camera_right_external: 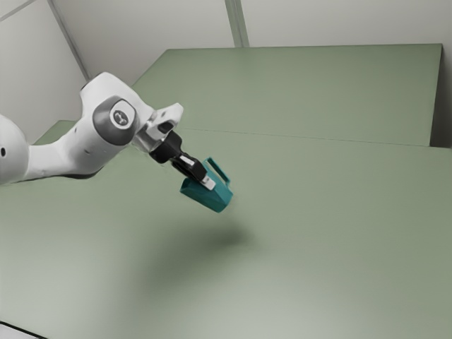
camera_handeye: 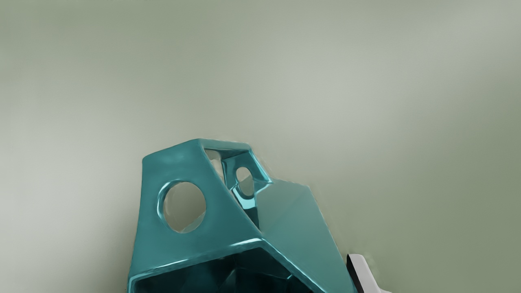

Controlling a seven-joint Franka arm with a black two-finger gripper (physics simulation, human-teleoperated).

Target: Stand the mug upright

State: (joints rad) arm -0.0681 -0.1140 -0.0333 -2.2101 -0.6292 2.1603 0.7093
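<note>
Glossy teal faceted mug (camera_handeye: 228, 219) hangs tilted, its angular handle (camera_right_external: 221, 170) toward one o'clock in exterior view. Black two-finger gripper (camera_right_external: 205, 182) grasps mug.

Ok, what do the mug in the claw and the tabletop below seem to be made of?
The mug looks like glossy ceramic or hard plastic: sharp, bright highlights run along its rim and edges; painted metal is possible too. The tabletop looks like painted or laminated board, matte to satin: plain green, no grain, only a soft pale sheen.
</note>
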